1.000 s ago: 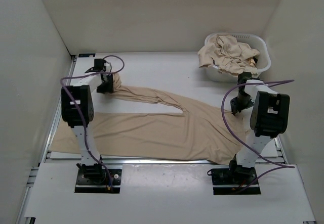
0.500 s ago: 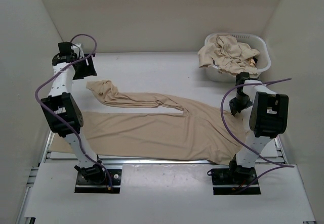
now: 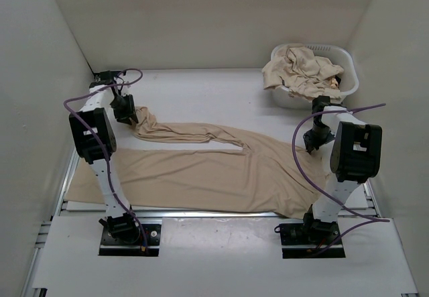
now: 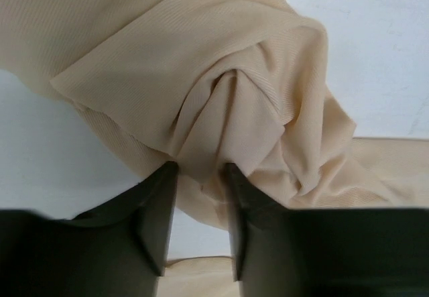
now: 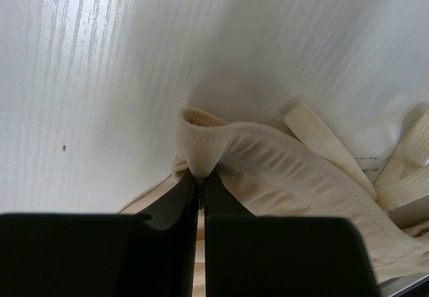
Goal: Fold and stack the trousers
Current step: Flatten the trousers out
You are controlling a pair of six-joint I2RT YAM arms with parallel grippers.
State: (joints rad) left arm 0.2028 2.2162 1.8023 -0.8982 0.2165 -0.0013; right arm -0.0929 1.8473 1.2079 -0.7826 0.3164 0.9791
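The beige-tan trousers lie flat across the table, waist to the right and legs to the left. The far leg ends in a bunched cuff at the back left. My left gripper is down at that cuff. In the left wrist view my left gripper has its jaws apart, astride a fold of the cuff cloth. My right gripper is at the waist's far right corner. In the right wrist view my right gripper is shut on the stitched waistband.
A white slotted laundry basket stands at the back right with more beige cloth heaped in it. White walls close the table at the left, back and right. The near trouser leg reaches the table's left edge.
My left gripper let go of the far leg's cuff, rose toward the back left corner, then came back down onto the cuff. The cuff now lies bunched. The right arm has not moved.
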